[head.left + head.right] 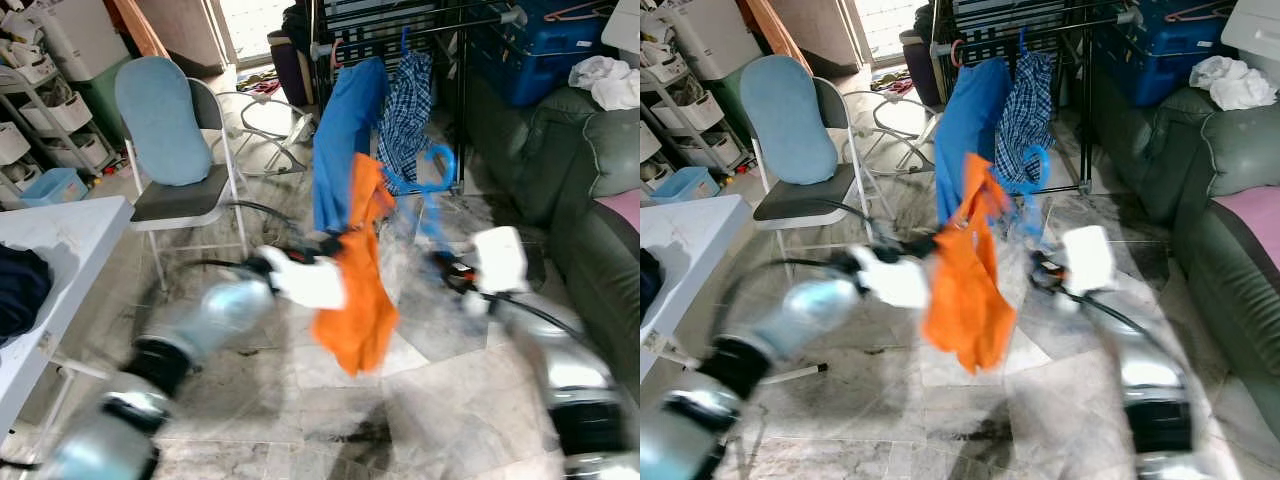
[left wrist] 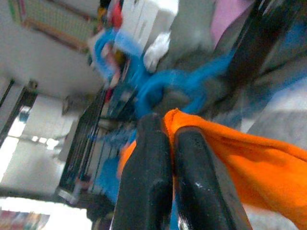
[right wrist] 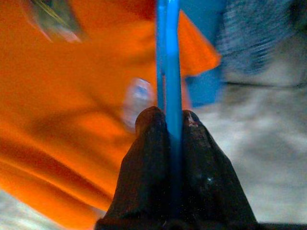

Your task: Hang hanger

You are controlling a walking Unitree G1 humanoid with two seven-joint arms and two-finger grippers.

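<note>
- Mid-carry now: blue hanger (image 1: 432, 185) with an orange garment (image 1: 362, 270) held up between both arms, well short of the black drying rack (image 1: 400, 25) at the far side.
- Left tool (image 2: 165, 143) pressed together on a fold of the orange cloth, near the garment's upper edge.
- Right tool (image 3: 169, 125) pinching the thin blue bar of the hanger, fingers tight on either side of it.
- Already hanging on the rack's rail: a blue shirt (image 1: 345, 130) and a checked shirt (image 1: 405, 110), side by side.
- Both head views smeared around the arms, so exact hook position hard to tell.
- Risks, as a judgement:
  - Slim plastic bar twisting or slipping in the right pinch, tipping the hook off line with the rail.
  - Cloth sliding off the hanger if the left pinch pulls on it while the arms spread apart.
  - Hook snagging the checked shirt instead of reaching bare rail, given how crowded that stretch looks.
  - Garment hem dragging on the tiled floor (image 1: 440, 400) if the arms drop.
</note>
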